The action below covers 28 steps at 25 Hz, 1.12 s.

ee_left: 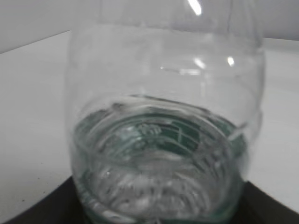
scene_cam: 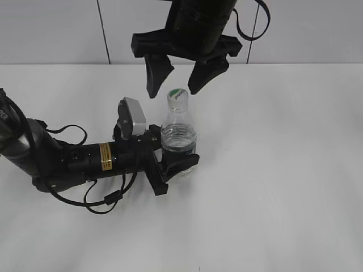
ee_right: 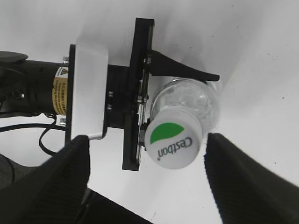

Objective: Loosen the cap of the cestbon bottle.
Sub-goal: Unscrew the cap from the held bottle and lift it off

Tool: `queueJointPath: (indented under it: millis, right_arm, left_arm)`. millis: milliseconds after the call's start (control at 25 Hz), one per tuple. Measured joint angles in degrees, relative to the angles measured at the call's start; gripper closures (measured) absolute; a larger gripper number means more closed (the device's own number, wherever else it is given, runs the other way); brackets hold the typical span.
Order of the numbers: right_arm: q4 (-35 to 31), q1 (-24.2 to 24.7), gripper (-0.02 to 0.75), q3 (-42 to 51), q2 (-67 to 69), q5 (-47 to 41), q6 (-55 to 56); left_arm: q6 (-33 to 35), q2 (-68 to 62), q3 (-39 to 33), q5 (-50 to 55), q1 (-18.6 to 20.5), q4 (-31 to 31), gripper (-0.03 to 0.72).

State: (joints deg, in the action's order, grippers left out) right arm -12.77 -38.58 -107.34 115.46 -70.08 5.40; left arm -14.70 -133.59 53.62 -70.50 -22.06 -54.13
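Lab: bare white table (scene_cam: 283, 187), white panelled wall (scene_cam: 51, 31).

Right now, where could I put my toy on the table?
The table is bare right of the cestbon bottle and along the front. It is crowded at the bottle: the left claw grips it, and the right claw hangs above.

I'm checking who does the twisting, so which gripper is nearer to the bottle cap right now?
Right. The right gripper hangs open just above the cap, a finger on each side, not touching. The left gripper is lower down, clamped around the bottle body.
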Motion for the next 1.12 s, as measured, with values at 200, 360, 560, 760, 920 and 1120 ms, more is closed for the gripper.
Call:
queueJointPath:
  millis: [200,360,560,760,920,1120]
  right_arm:
    - [2.59,-0.04,0.162,0.0,0.0,0.0,0.09]
    - [3.17,-0.04,0.162,0.0,0.0,0.0,0.09]
    - [3.28,-0.04,0.162,0.0,0.0,0.0,-0.22]
    - [3.35,-0.04,0.162,0.0,0.0,0.0,-0.75]
    - [3.35,-0.11,0.162,0.0,0.71,0.0,-0.92]
    - [3.41,-0.11,0.162,0.0,1.84,0.0,-1.19]
  left_arm:
    - [0.0,0.0,0.0,0.0,0.0,0.0,0.279]
    - [0.0,0.0,0.0,0.0,0.0,0.0,0.279]
    - [0.0,0.0,0.0,0.0,0.0,0.0,0.279]
    - [0.0,0.0,0.0,0.0,0.0,0.0,0.279]
    - [0.0,0.0,0.0,0.0,0.0,0.0,0.279]
    - [0.0,0.0,0.0,0.0,0.0,0.0,0.279]
